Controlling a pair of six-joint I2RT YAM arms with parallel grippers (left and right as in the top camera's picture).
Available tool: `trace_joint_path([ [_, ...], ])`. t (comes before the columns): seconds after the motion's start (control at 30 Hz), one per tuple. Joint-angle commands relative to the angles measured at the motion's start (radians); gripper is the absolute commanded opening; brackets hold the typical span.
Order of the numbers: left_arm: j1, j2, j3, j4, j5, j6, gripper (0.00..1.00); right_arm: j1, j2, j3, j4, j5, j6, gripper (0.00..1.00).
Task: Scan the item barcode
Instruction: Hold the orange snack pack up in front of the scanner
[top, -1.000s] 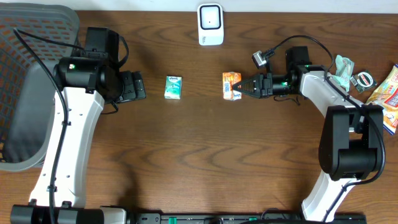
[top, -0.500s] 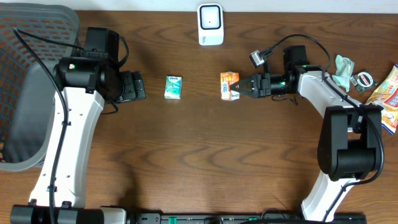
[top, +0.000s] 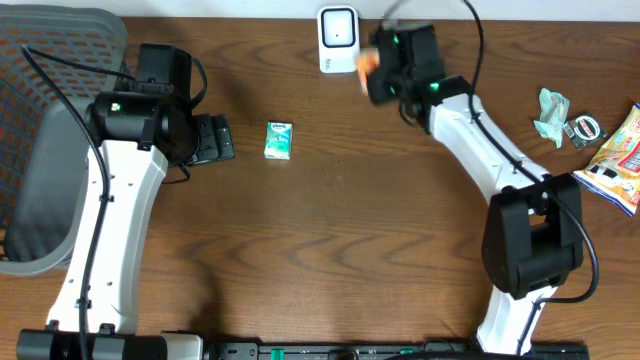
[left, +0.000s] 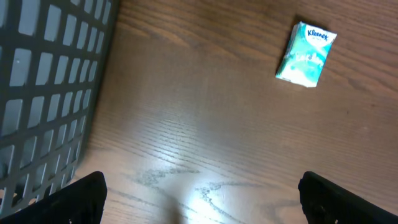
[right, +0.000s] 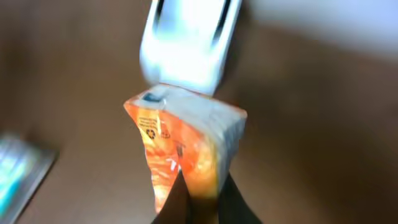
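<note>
My right gripper (right: 200, 198) is shut on an orange snack packet (right: 186, 140), lifted off the table. In the overhead view the orange packet (top: 367, 63) hangs right beside the white barcode scanner (top: 338, 39) at the table's back edge. The right wrist view shows the scanner (right: 186, 43) just beyond the packet, blurred. My left gripper (left: 199, 199) is open over bare wood, its fingertips (left: 81, 196) far apart. A green Kleenex tissue pack (left: 306, 55) lies flat ahead of it, also seen from overhead as the tissue pack (top: 279, 139).
A dark mesh basket (top: 45, 140) sits at the far left, its wall (left: 43, 81) close to my left gripper. Several snack wrappers and small items (top: 590, 140) lie at the right edge of the table.
My right arm has lifted the orange packet from the middle of the table and swung it back to the scanner. The left arm has not moved.
</note>
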Motion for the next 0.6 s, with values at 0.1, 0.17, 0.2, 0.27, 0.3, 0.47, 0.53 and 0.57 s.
trace_joint_path([
  [0.1,0.005,0.002,-0.002,-0.004,-0.01,0.014,0.98,0.066,0.046,0.022,0.358,0.299,-0.185,0.01],
  [0.17,0.005,0.002,-0.002,-0.004,-0.01,0.014,0.98,0.068,0.092,0.04,0.448,0.283,-0.184,0.01],
  [0.2,0.005,0.002,-0.002,-0.004,-0.01,0.014,0.98,0.068,0.12,0.068,0.452,0.28,-0.184,0.01],
  [0.27,0.005,0.002,-0.002,-0.004,-0.01,0.014,0.98,0.064,0.191,0.169,0.403,0.278,-0.185,0.01],
  [0.3,0.005,0.002,-0.002,-0.004,-0.01,0.014,0.98,0.062,0.222,0.222,0.369,0.271,-0.192,0.01],
  [0.47,0.005,0.002,-0.002,-0.004,-0.01,0.014,0.98,0.058,0.423,0.58,0.157,0.229,-0.31,0.01],
  [0.53,0.005,0.002,-0.002,-0.004,-0.01,0.014,0.98,0.061,0.491,0.687,0.099,0.229,-0.395,0.01],
  [0.57,0.005,0.002,-0.002,-0.004,-0.01,0.014,0.98,0.063,0.505,0.697,0.094,0.229,-0.444,0.01],
])
